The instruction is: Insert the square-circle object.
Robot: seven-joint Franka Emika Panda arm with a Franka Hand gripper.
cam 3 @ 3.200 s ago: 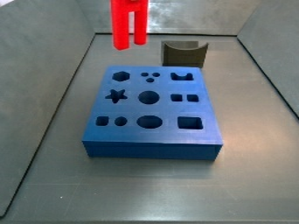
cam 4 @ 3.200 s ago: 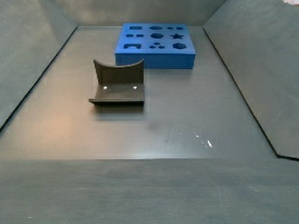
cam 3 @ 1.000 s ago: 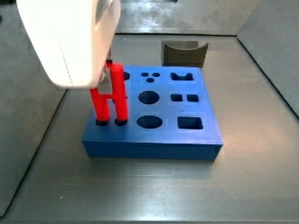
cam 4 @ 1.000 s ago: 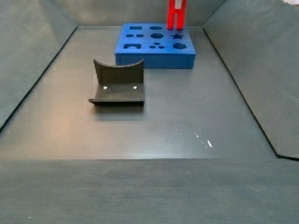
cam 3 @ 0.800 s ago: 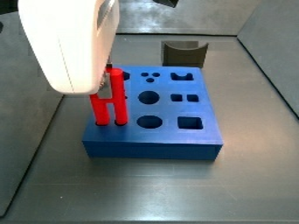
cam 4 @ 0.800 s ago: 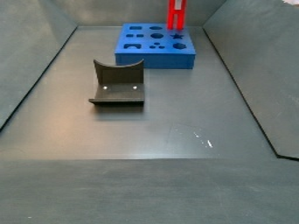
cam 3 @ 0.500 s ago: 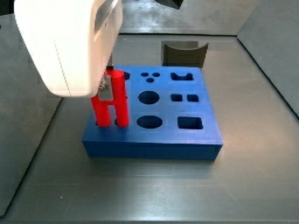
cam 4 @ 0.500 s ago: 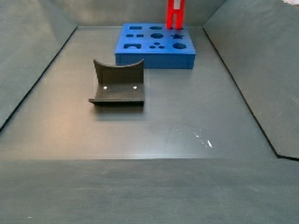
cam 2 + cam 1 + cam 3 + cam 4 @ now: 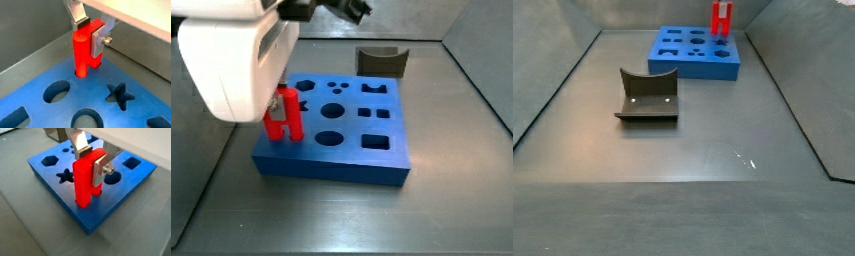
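My gripper is shut on a red two-pronged piece, one prong round and one square; I take it for the square-circle object. It also shows in a wrist view, where the silver fingers clamp its top. It stands upright with its prong tips in holes at the edge of the blue board. In a side view the red piece is at the board's left edge under my white wrist housing. In a side view the red piece stands on the board at the far end.
The dark fixture, an L-shaped bracket with a half-round notch, stands on the grey floor apart from the board. It also shows behind the board in a side view. Sloping grey walls enclose the floor.
The gripper with the red piece has moved sideways, and the blue board has slid and turned slightly with it. The fixture has not moved.
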